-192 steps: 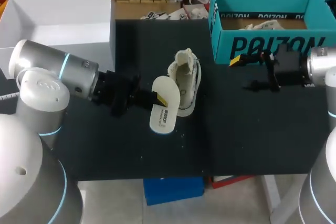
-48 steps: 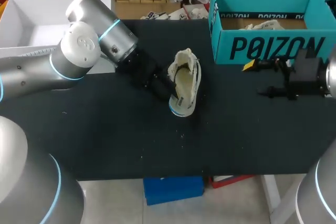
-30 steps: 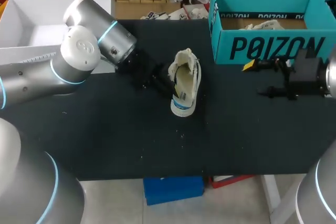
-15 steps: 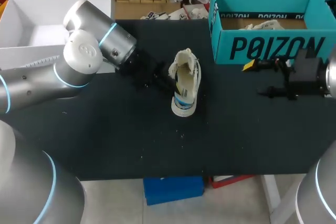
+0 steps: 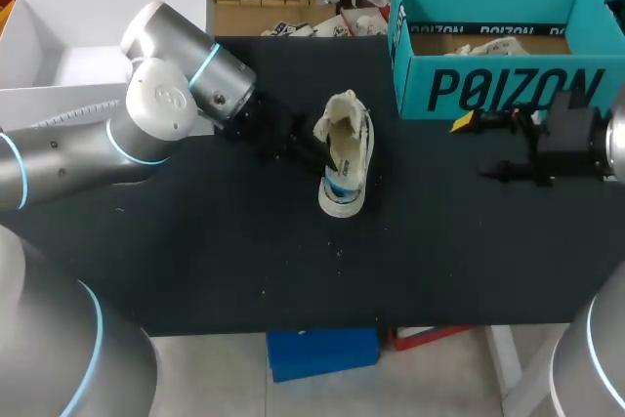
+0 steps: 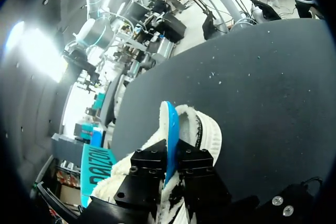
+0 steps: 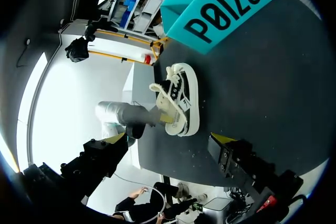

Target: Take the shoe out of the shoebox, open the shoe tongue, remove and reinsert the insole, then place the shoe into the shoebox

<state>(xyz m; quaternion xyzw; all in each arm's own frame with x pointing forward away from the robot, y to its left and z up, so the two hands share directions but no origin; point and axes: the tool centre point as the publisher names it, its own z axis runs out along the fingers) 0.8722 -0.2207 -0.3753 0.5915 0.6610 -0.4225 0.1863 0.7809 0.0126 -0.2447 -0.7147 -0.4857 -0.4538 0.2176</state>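
**Left claw (image 6: 171, 157) pinches the insole (image 6: 169, 121) at the mouth of the shoe (image 5: 344, 148)**

Its two black fingers (image 6: 149, 160) are pressed together on the insole from both sides, holding the thin sheet on edge with its blue rim pointing away from the wrist. That edge-on hold looks chosen so the insole can slide lengthwise into the narrow opening instead of folding. My judgement is that reinsertion is the step in hand, though I cannot tell how deep the sheet already sits.

The shoe lies near the middle of the counter (image 5: 244, 261), opening upward, with the left arm reaching it from the side. It sits close to the shoebox (image 5: 498, 41), still leaving both arms room to work. It is a low sneaker of cream, woven-looking fabric with a fuzzy, frayed collar, dark side trim and a pale rubbery sole. The soft upper should give under pressure, while the insole seems flexible and likely to buckle if pushed hard.

The right claw (image 7: 167, 140) is spread wide and empty. It hangs just in front of the shoebox, probably waiting to steady the shoe or carry it back.

The shoebox is teal cardboard with stiff, straight walls and an open top. The counter is matte black and lightly speckled. A white box (image 5: 107, 31) stands at its far left corner.
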